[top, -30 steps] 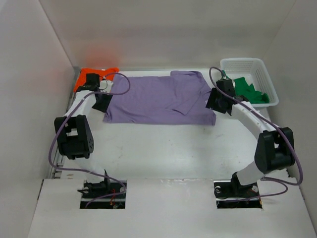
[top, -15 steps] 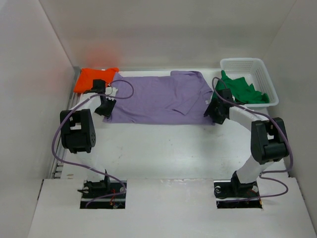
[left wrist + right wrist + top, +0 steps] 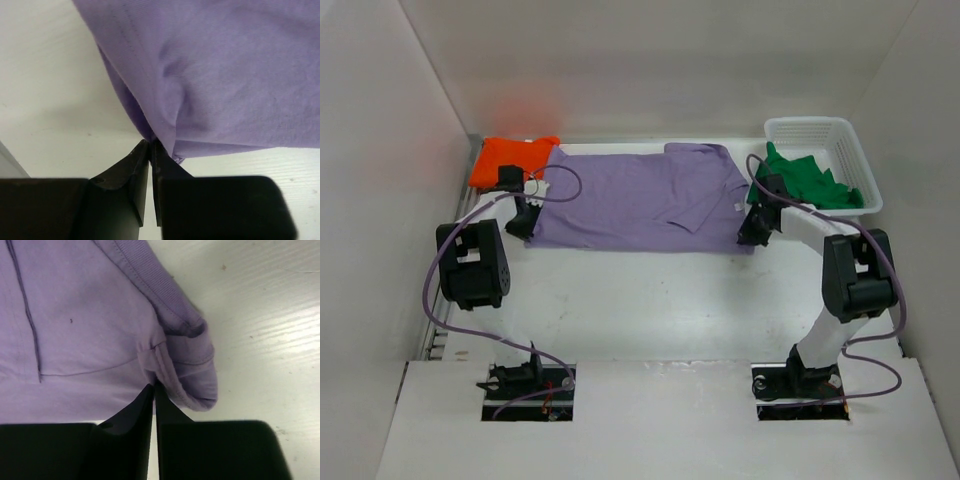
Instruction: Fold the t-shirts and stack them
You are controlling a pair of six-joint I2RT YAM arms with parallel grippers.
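The lavender t-shirt (image 3: 640,195) lies flat just left of the basket (image 3: 808,126), my left gripper (image 3: 151,146) and right gripper (image 3: 153,388) each clenched on a near corner, by so thin a bite that lifting may slip one free and skew the fold.

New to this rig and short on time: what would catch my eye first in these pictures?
A lavender t-shirt lies spread across the far middle of the table. The left gripper and right gripper are each shut on one of its near corners. An orange t-shirt sits in the far left corner; a green t-shirt lies in the white basket at far right.
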